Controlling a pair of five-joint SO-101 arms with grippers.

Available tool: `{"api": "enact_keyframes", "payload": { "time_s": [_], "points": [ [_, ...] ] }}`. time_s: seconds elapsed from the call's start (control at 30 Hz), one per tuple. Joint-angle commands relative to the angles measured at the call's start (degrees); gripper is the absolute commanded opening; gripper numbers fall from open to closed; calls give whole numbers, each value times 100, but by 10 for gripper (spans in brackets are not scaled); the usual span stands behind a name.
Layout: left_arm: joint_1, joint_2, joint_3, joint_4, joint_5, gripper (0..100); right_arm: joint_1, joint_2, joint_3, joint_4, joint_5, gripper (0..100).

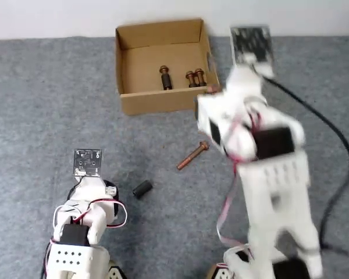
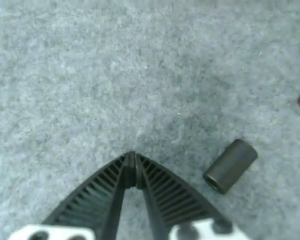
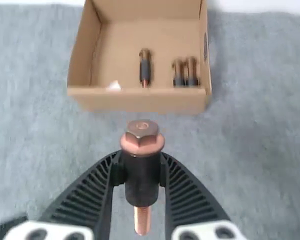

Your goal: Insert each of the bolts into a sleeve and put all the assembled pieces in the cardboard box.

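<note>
Currently, the right end effector point(image 3: 140, 167) is clamped on an assembled piece point(image 3: 142, 142), a bolt seated in a dark sleeve, with the bolt head pointed toward the cardboard box point(image 3: 140, 100). The right arm is extended forward and raised above the worktop point(image 1: 46, 104), near the box's front right corner. Three further assemblies point(image 1: 164, 77) lie inside the box. The left end effector point(image 2: 132, 167) is held low over the worktop with its fingers pressed together and nothing between them; the left arm is folded back. A loose sleeve point(image 2: 230, 166) lies just beside it, and a loose bolt point(image 1: 192, 156) lies between that sleeve and the box.
</note>
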Motion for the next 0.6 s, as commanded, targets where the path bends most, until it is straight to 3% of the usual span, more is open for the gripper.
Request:
{"api": "enact_keyframes", "payload": {
  "time_s": [0.0, 0.57],
  "points": [
    [-35, -70, -22, -158, -26, 6, 75, 1015, -1160, -760, -35, 8],
    [-35, -70, -22, -158, -18, 6, 189, 4646, -1829, -4338, 782, 9]
  ]
}}
